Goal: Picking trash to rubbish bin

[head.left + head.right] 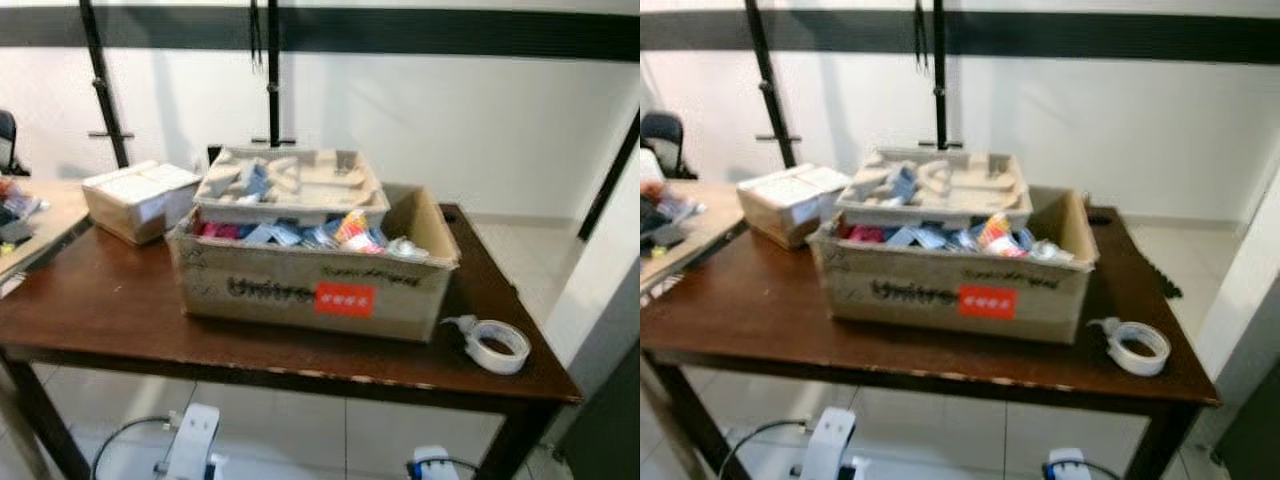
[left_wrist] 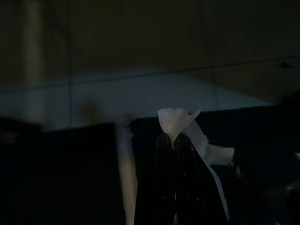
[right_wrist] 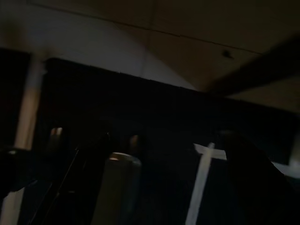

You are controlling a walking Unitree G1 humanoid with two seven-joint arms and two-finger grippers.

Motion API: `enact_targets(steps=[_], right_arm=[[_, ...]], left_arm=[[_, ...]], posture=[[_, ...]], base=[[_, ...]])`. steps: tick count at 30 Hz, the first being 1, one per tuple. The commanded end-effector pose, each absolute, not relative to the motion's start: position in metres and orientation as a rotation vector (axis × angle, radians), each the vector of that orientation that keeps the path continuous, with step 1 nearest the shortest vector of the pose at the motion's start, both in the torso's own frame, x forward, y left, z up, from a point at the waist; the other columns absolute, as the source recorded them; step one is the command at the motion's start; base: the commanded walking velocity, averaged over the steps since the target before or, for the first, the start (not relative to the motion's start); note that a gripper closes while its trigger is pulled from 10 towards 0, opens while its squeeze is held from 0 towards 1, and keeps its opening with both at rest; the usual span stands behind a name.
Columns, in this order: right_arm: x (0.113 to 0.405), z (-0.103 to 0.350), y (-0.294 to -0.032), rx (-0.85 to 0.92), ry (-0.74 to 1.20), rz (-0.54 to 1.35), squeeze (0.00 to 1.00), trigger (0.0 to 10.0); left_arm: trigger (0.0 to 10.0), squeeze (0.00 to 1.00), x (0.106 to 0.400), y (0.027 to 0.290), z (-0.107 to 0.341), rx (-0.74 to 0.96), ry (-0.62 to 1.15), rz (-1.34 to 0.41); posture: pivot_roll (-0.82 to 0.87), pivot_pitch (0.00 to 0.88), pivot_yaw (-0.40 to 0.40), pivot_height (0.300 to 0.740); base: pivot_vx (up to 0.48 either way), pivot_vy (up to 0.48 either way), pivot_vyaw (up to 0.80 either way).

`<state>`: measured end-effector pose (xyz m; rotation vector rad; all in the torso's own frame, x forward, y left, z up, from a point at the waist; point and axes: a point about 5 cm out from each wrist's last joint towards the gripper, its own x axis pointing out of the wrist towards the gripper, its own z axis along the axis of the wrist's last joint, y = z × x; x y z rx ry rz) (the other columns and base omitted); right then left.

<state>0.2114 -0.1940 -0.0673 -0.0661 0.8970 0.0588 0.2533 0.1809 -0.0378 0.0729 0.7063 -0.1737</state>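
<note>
1. Table (image 1: pixel 120 310): dark brown wood, seen from the head camera across its near edge.
2. Cardboard box (image 1: pixel 300 285): set at the middle of the table, open-topped, marked with dark lettering and a red label; packed with coloured wrappers (image 1: pixel 345 235). A grey moulded pulp tray (image 1: pixel 300 185) is laid across its far half.
3. Small brown box (image 1: pixel 135 195): placed at the far left, just beside the cardboard box.
4. Tape roll (image 1: pixel 497 345): white, lying flat near the right corner of the table, apart from the box.
5. Left gripper (image 2: pixel 176 154): hung low in shade; its jaws are closed on a scrap of white paper (image 2: pixel 176 123), apparently crumpled, though the wrist view is too dark for certainty.
6. Right gripper: its wrist view is very dark, and whether its jaws are open or closed cannot be told.
7. Progress: one piece of trash is judged to be in hand; no rubbish bin is identified, so carrying and dropping are left.
</note>
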Motion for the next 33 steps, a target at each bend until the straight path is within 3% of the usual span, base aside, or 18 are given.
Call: enact_targets(steps=[1, 7, 10, 14, 16, 21, 22, 23, 26, 29, 33], right_arm=[[0.207, -0.07, -0.191, -0.059, 0.917, 0.067, 0.0, 10.0], [0.208, -0.07, -0.19, -0.06, 0.916, 0.071, 0.0, 10.0], [0.208, -0.07, -0.19, -0.062, 0.916, 0.073, 0.0, 10.0], [0.208, -0.07, -0.192, -0.066, 0.915, 0.073, 0.0, 10.0], [0.208, -0.07, -0.192, -0.066, 0.915, 0.073, 0.0, 10.0], [0.209, -0.069, -0.192, -0.065, 0.913, 0.074, 0.0, 10.0], [0.209, -0.069, -0.192, -0.064, 0.913, 0.075, 0.0, 10.0], [0.209, -0.069, -0.192, -0.064, 0.913, 0.075, 0.0, 10.0], [0.21, -0.069, -0.191, -0.062, 0.914, 0.077, 0.0, 10.0], [0.21, -0.069, -0.19, -0.057, 0.912, 0.077, 0.0, 10.0], [0.21, -0.069, -0.189, -0.056, 0.911, 0.078, 0.0, 10.0]], left_arm=[[10.0, 0.0, 0.253, 0.184, -0.038, 0.076, 0.713, -0.171], [10.0, 0.0, 0.254, 0.182, -0.037, 0.101, 0.708, -0.206], [10.0, 0.0, 0.256, 0.173, -0.033, 0.178, 0.674, -0.351], [10.0, 0.0, 0.253, 0.138, -0.009, 0.318, 0.592, -1.032], [10.0, 0.0, 0.253, 0.138, -0.009, 0.318, 0.592, -1.032], [10.0, 0.0, 0.282, 0.123, 0.047, 0.216, 0.459, -1.147], [10.0, 0.0, 0.296, 0.109, 0.095, 0.164, 0.331, -1.256], [10.0, 0.0, 0.296, 0.109, 0.095, 0.164, 0.331, -1.256], [10.0, 0.0, 0.311, 0.094, 0.151, 0.128, 0.155, -1.357], [10.0, 0.0, 0.331, 0.085, 0.196, 0.135, -0.041, -1.337], [10.0, 0.0, 0.338, 0.081, 0.217, 0.138, -0.117, -1.325]], posture=[[-0.01, 0.0, -0.007, 0.74], [-0.01, 0.0, -0.007, 0.74], [-0.01, 0.0, -0.01, 0.74], [0.0, 0.004, -0.013, 0.74], [0.0, 0.004, -0.013, 0.74], [0.0, 0.005, -0.013, 0.74], [0.0, 0.004, -0.011, 0.74], [0.0, 0.004, -0.011, 0.74], [0.0, 0.005, -0.012, 0.74], [0.01, 0.005, -0.012, 0.74], [0.01, 0.004, -0.013, 0.74]], base=[[0.0, 0.0, 0.0], [0.0, 0.0, 0.0], [0.0, 0.0, 0.0], [0.0, 0.0, 0.0], [0.0, 0.0, 0.0], [0.0, 0.0, 0.0], [0.0, 0.0, 0.0], [0.0, 0.0, 0.0], [0.0, 0.0, 0.0], [0.0, 0.0, 0.0], [0.0, 0.0, 0.0]])
